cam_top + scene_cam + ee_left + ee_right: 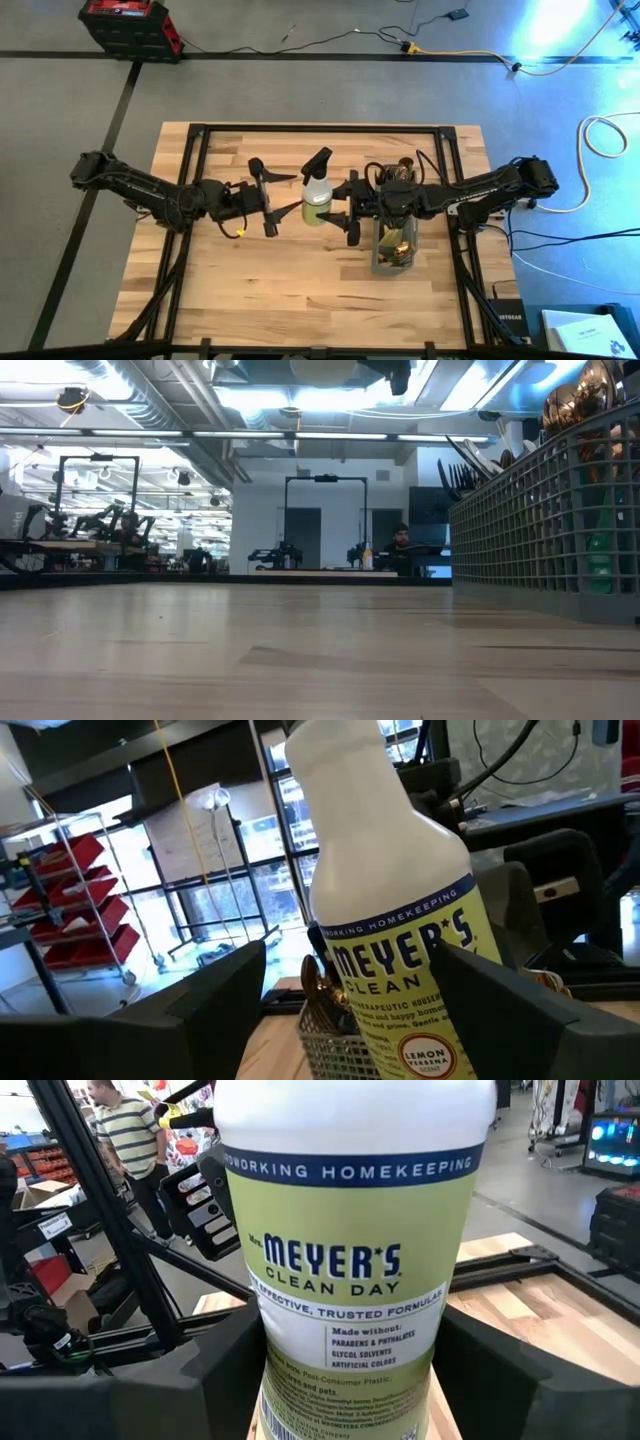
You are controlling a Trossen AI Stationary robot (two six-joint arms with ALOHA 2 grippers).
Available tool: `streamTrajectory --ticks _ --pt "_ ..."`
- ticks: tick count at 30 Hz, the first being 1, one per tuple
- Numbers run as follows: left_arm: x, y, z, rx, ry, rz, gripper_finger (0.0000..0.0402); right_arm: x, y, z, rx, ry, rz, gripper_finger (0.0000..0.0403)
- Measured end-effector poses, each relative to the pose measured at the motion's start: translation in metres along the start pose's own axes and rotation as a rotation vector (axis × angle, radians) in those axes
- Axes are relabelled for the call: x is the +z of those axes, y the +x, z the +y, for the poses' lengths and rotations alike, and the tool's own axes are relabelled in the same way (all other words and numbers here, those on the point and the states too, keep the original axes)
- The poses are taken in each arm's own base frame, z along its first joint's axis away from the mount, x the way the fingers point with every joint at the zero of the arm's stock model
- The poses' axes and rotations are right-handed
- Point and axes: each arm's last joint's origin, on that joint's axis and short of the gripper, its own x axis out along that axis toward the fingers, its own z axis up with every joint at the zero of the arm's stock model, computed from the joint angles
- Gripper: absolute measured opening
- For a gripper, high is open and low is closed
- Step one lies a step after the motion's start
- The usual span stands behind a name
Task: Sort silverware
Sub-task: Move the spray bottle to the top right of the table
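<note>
A clear spray bottle (317,198) with a black nozzle and a yellow-green label is in the air over the middle of the table. My right gripper (338,208) is shut on it from the right. My left gripper (290,195) is open and empty just left of the bottle, level with it; the bottle also shows in the left wrist view (390,890), ahead of the spread fingers. The silverware (575,405), gold spoons and dark forks, stands handle-down in the grey mesh caddy (395,250) on the table's right half. My right gripper pinches the bottle's round body at the label (300,1380) between its two fingers (200,1380), one on each side. The fingers come level from the table's right. The bottle stands about upright, nozzle on top, lifted clear of the table.
The caddy (545,530) stands right below and beside my right gripper. Bare wooden table top (270,290) lies near and to the left. A black frame rail (320,130) runs along the far edge. A person in a striped shirt (125,1135) is in the room beyond.
</note>
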Motion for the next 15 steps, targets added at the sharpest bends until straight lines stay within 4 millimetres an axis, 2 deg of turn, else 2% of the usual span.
streamTrajectory --ticks 8,15 --pt "0.000 0.000 -0.001 -0.038 -0.055 -0.009 0.0280 -0.008 0.015 0.001 0.005 -0.035 -0.018 0.0239" --pt "0.001 -0.001 -0.002 -0.052 -0.077 -0.017 0.0280 0.001 0.019 0.004 0.010 -0.058 -0.036 0.0239"
